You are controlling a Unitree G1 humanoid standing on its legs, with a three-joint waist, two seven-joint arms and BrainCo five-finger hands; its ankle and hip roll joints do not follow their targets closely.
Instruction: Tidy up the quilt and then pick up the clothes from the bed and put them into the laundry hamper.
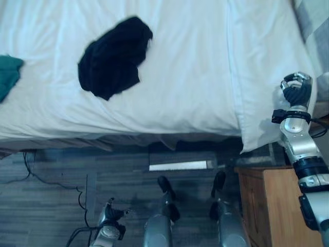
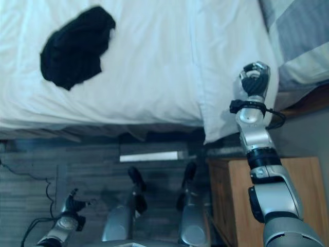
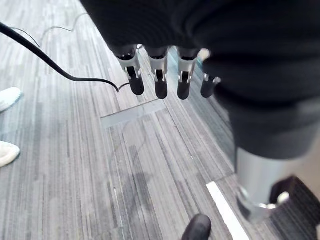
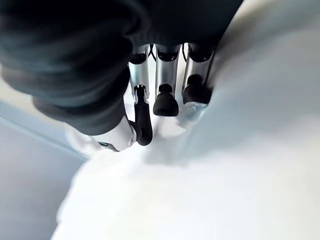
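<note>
A white quilt [image 1: 195, 77] covers the bed, and its right part lies as a long flap that hangs over the bed's near corner. On the quilt's left half lies a crumpled black garment [image 1: 113, 56]. A teal garment [image 1: 7, 74] pokes in at the bed's far left. My right hand [image 1: 297, 90] is at the flap's right edge. Its fingers [image 4: 165, 100] are curled into the white cloth, with the thumb beside them. My left hand [image 1: 110, 213] hangs low over the floor in front of the bed, and its fingers [image 3: 160, 80] are relaxed and hold nothing.
A wooden nightstand [image 1: 272, 206] stands under my right arm, beside the bed. A grey checked pillow [image 2: 298, 31] lies at the bed's right end. A white strip [image 1: 180, 165] lies on the grey plank floor by the bed. A person's white shoes [image 3: 7, 100] show on the floor.
</note>
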